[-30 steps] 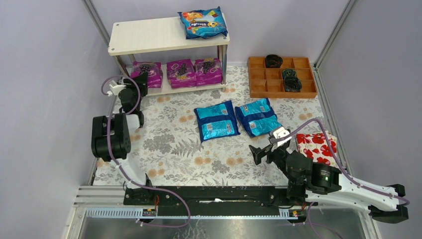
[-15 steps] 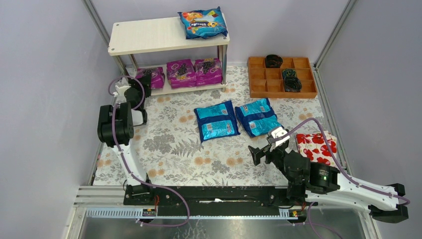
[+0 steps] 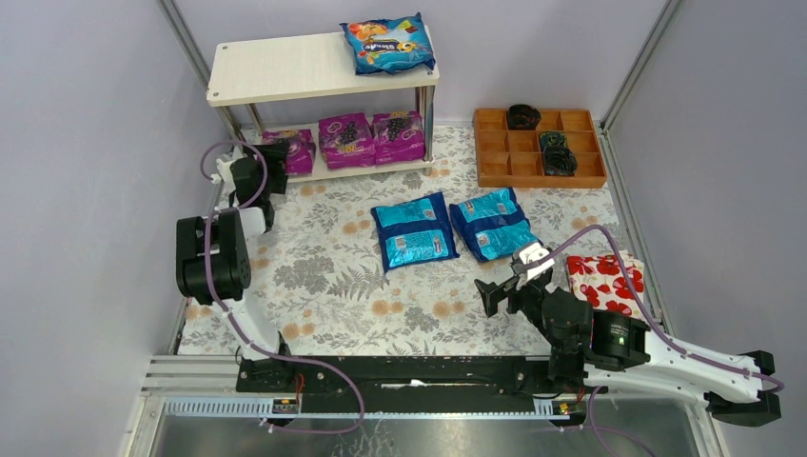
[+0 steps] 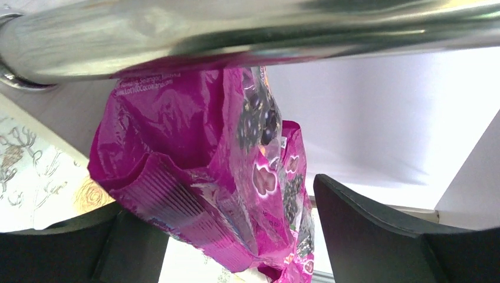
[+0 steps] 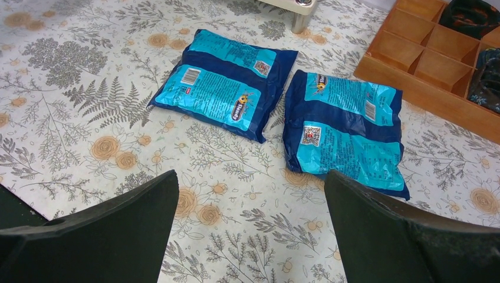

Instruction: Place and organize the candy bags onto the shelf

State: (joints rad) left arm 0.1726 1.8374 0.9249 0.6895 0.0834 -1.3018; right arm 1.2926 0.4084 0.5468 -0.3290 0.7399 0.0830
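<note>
Left gripper [image 3: 271, 157] sits at the left end of the shelf's [image 3: 285, 69] lower board. Its jaws are spread either side of the leftmost purple bag [image 4: 194, 171], whose glossy film is creased. One finger stands clear of the bag; whether the other touches it cannot be told. Right gripper [image 5: 250, 180] hangs wide open over the floral cloth [image 5: 76, 88], holding nothing.

Six candy bags show, three purple and three blue. The purple ones form a row on the lower board. The middle purple bag [image 3: 346, 140] and right purple bag [image 3: 398, 136] are magenta with a dark grape picture. The top blue bag [image 3: 387, 43], printed with colourful candies, lies at the right end of the top board. The left cloth bag [image 5: 227, 82] and right cloth bag [image 5: 345, 132] lie just beside each other on the cloth, showing cyan and navy bands with barcodes. One white flowered packet [image 3: 607, 283] and one orange tray [image 3: 495, 169] lie to the right.
</note>
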